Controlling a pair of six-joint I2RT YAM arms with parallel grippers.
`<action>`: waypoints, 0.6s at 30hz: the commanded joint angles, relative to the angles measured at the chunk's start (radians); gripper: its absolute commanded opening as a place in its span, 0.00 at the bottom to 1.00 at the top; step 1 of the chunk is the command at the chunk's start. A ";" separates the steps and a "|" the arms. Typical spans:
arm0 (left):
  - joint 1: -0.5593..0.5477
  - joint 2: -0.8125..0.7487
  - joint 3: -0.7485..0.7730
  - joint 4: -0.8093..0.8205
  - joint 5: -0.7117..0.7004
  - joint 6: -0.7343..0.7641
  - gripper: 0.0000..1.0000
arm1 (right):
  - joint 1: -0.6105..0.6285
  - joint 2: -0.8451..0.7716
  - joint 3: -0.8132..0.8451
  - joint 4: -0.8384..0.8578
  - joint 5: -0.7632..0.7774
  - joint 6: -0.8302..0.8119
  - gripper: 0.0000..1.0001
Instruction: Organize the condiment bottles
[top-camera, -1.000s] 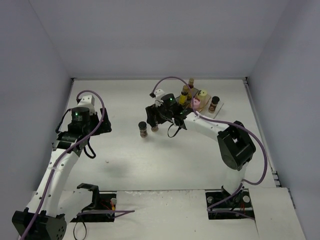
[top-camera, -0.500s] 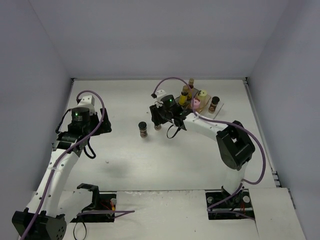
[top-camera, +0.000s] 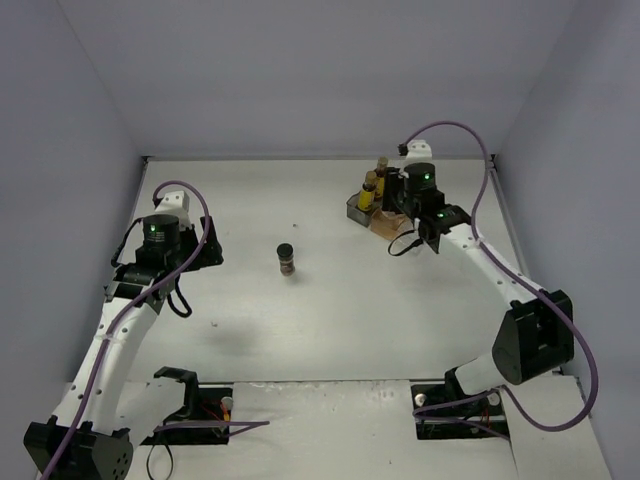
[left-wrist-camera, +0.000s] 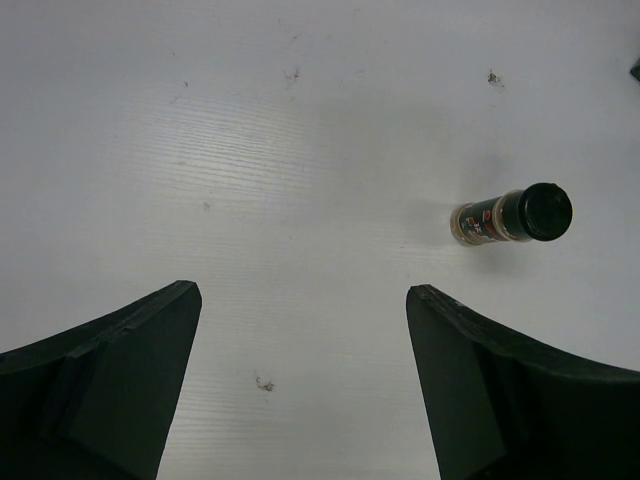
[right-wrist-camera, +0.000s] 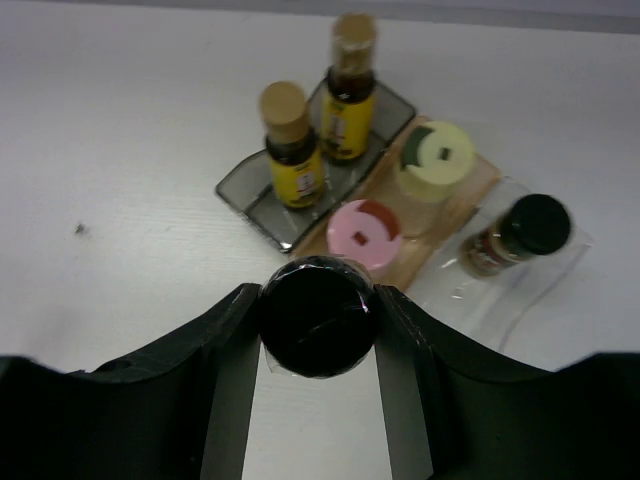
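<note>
My right gripper (right-wrist-camera: 317, 298) is shut on a dark-capped spice jar (right-wrist-camera: 317, 318) and holds it just short of the bins, in front of the pink-lidded jar (right-wrist-camera: 364, 232). Two amber bottles (right-wrist-camera: 291, 148) (right-wrist-camera: 350, 88) stand in a grey bin (right-wrist-camera: 250, 190). The pink-lidded jar and a pale-yellow jar (right-wrist-camera: 433, 160) stand in a tan bin (right-wrist-camera: 470, 190). Another dark-capped jar (right-wrist-camera: 520, 235) stands in a clear bin (right-wrist-camera: 560, 265). One spice jar (top-camera: 287, 259) stands alone mid-table; it also shows in the left wrist view (left-wrist-camera: 510, 215). My left gripper (left-wrist-camera: 300, 300) is open and empty, well left of that jar.
The three bins (top-camera: 378, 205) sit side by side at the back right, near the rear wall. The enclosure walls close in the table on the left, back and right. My right arm (top-camera: 470, 250) stretches along the right side.
My right arm swung from beside the lone jar at mid-table over to the bins at the back right, carrying one spice jar. One jar stays mid-table. The left arm has not moved.
</note>
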 joint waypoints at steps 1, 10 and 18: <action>0.009 0.003 0.017 0.037 0.000 -0.010 0.86 | -0.079 -0.062 0.005 -0.008 0.073 0.019 0.00; 0.009 0.009 0.017 0.036 0.000 -0.010 0.85 | -0.264 0.002 -0.021 0.079 -0.051 0.079 0.00; 0.010 0.014 0.017 0.034 0.000 -0.010 0.86 | -0.293 0.102 -0.044 0.153 -0.063 0.104 0.00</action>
